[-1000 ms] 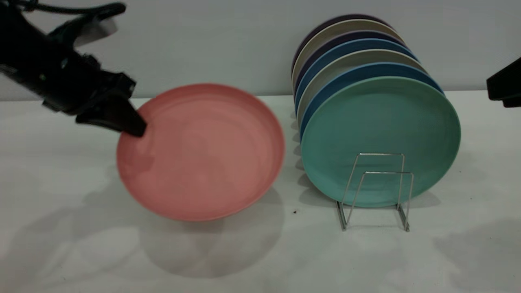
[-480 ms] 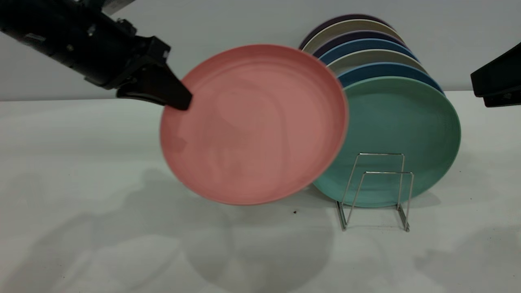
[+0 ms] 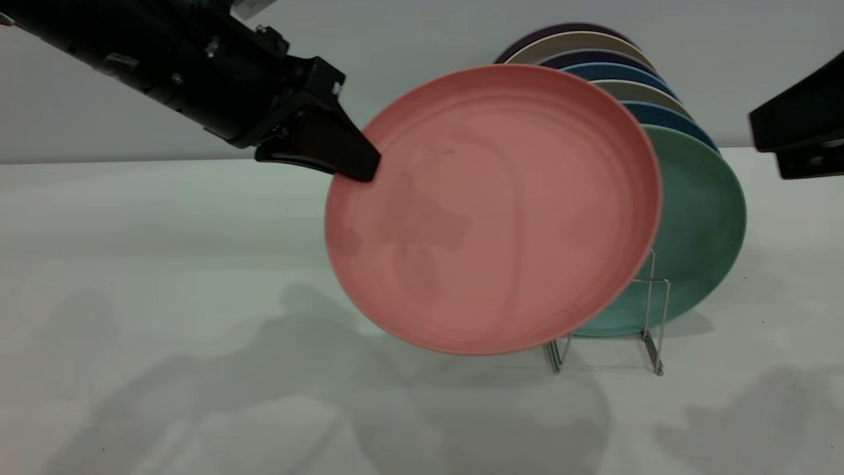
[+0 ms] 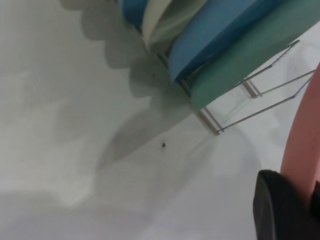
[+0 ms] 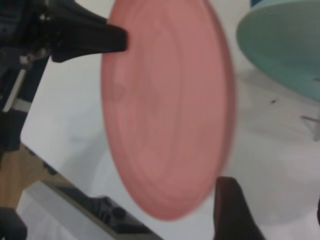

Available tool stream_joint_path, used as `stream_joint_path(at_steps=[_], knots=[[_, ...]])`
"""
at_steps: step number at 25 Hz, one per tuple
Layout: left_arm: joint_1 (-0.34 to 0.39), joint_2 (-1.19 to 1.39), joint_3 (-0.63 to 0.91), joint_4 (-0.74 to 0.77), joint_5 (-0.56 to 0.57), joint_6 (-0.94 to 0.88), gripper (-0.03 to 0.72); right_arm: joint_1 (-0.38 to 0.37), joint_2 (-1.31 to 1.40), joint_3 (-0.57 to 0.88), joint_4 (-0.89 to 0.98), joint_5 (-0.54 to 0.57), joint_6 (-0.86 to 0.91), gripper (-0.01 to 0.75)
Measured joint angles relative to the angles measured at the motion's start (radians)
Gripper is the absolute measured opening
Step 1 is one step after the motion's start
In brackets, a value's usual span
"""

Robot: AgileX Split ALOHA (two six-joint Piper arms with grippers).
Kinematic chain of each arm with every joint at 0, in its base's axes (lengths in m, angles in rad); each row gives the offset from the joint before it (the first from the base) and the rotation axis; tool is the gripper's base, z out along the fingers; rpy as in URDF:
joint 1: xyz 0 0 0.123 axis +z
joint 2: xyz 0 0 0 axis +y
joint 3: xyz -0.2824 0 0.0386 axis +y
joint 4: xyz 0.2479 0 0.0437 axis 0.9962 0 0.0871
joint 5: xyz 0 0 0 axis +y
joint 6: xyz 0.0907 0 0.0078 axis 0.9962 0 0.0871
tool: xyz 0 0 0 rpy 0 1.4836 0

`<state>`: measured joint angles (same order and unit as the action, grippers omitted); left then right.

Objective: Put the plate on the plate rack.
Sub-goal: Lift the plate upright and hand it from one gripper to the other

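The salmon-pink plate hangs tilted in the air, held by its left rim in my left gripper, which is shut on it. It hangs in front of the teal-green plate and hides much of the silver wire plate rack. In the left wrist view the pink rim sits between the fingers, with the rack beyond. In the right wrist view the plate fills the middle. My right gripper is open and empty at the right edge of the exterior view.
Several plates stand in the rack behind the teal-green one: blue, cream and dark purple. The white table lies below. A grey wall is behind.
My left gripper has lifted the pink plate off the table and carried it to the right, now overlapping the rack. The right arm has edged in slightly.
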<state>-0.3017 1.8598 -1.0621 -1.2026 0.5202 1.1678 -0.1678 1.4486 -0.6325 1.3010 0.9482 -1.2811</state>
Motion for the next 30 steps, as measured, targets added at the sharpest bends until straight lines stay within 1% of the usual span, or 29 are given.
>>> stream_joint_path(at_steps=[6, 10, 13, 18, 21, 26, 30], knots=[[-0.004, 0.0, 0.0, -0.031, 0.0, 0.015, 0.018, 0.114, 0.058, 0.0, 0.038, -0.063, -0.014, 0.427], [-0.004, 0.0, 0.0, -0.034, 0.001, 0.015, 0.018, 0.159, 0.09, 0.0, 0.089, -0.082, -0.043, 0.427], [-0.004, 0.0, 0.0, -0.034, -0.002, 0.015, 0.018, 0.178, 0.117, 0.0, 0.118, -0.086, -0.062, 0.427], [-0.004, 0.0, 0.0, -0.036, -0.008, 0.015, 0.018, 0.189, 0.15, 0.0, 0.136, -0.093, -0.081, 0.427], [-0.004, 0.002, 0.0, -0.038, -0.008, 0.015, 0.018, 0.215, 0.153, 0.0, 0.173, -0.094, -0.107, 0.426], [-0.004, 0.002, 0.0, -0.046, 0.001, 0.017, 0.018, 0.264, 0.154, 0.0, 0.224, -0.143, -0.144, 0.412], [-0.004, 0.002, 0.0, -0.054, 0.038, 0.017, 0.018, 0.278, 0.156, 0.0, 0.242, -0.17, -0.159, 0.409]])
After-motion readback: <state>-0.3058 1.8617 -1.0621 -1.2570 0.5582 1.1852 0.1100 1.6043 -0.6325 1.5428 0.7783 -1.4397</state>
